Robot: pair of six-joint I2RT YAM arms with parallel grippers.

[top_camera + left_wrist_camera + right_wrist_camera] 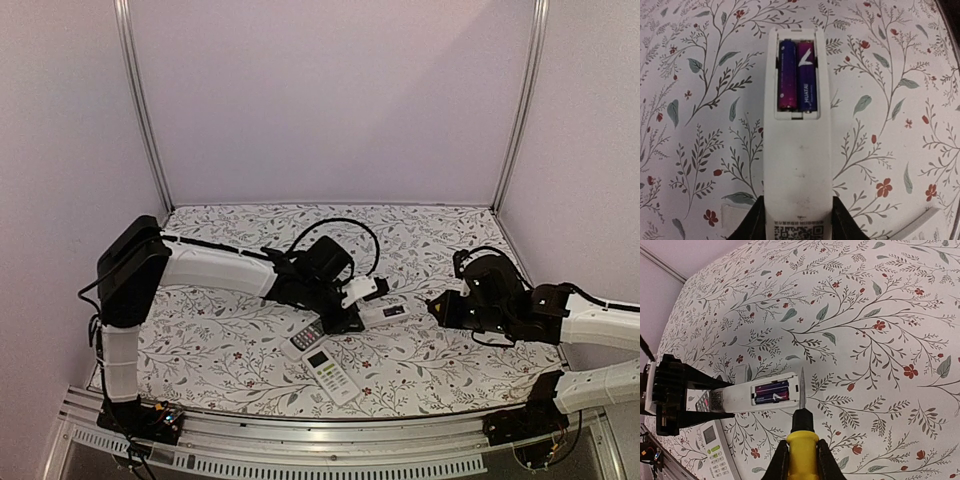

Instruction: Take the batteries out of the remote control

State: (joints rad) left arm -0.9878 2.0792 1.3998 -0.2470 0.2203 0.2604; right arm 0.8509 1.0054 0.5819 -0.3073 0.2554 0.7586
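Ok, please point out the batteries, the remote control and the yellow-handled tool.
batteries (pixel 806 80), left wrist view, labelled battery's body
remote control (pixel 799 170), left wrist view, white back
yellow-handled tool (pixel 802 449), right wrist view, yellow handle

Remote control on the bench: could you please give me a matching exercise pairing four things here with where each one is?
Things:
1 batteries
2 open remote
3 yellow-handled tool
4 display remote

Places:
A in the right gripper
B face up on the table
C side by side inside the battery bay
D between the fingers of the left gripper

Pairs: 1-C, 2-D, 3-A, 4-B.
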